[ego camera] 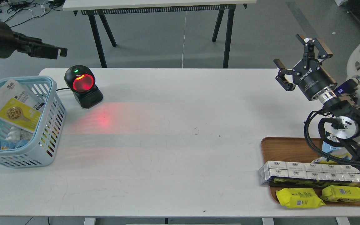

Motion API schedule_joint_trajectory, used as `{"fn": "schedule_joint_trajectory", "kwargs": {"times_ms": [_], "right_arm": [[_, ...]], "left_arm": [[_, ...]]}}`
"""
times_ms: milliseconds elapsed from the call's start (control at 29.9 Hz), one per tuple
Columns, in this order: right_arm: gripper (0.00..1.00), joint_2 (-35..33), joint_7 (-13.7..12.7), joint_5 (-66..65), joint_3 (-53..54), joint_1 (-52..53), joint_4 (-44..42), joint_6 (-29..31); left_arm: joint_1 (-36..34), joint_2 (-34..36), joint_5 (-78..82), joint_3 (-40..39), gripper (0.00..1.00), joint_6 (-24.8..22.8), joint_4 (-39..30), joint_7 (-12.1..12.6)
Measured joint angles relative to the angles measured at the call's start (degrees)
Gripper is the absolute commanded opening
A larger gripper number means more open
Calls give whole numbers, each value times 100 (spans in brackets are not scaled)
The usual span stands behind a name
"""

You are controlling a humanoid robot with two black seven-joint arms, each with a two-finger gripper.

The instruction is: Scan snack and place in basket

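Starting at your far left, you see the left jaws [62,52] held in the air above the basket [47,125], well clear of it; they show dark and side-on, so you cannot tell whether they are parted or closed. Below them the light blue basket sits on the left end of the white counter [173,156]. The snack pouch [12,104] lies tilted inside it, white top toward the back, yellow bean picture facing up, resting over other packets underneath. Just right of the basket stands a black scanner [82,86], its window glowing red and throwing a red patch onto the counter in front. The middle of the counter is bare white surface. At your right, the right jaws [302,61] hang in the air with fingers spread wide, gripping nothing. Beneath that arm a brown tray [284,148] holds a row of silver-white cartons [311,172], and two yellow packets [322,196] lie along its front edge.
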Motion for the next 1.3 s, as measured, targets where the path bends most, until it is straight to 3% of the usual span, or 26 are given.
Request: {"fn": "schedule_joint_trajectory", "kwargs": {"times_ms": [267, 501, 769, 1069, 1303], "right_arm": [[97, 4, 0, -11, -20, 184, 184, 0], [98, -100, 0, -89, -72, 590, 362, 0], [98, -111, 0, -107, -546, 998, 375, 0], [98, -86, 0, -114, -583, 1031, 641, 0], [98, -33, 0, -46, -481, 914, 606, 0]], "left_arm": [[259, -422, -4403, -783, 99, 0, 173, -1], [1020, -1470, -6878, -1308, 99, 3, 1205, 0], [2404, -2332, -7115, -2964, 99, 3, 2186, 0], [3328, -2138, -6963, -3053, 100, 3, 2223, -1], [3667, -2110, -6906, -3070, 100, 1, 2223, -1]]}}
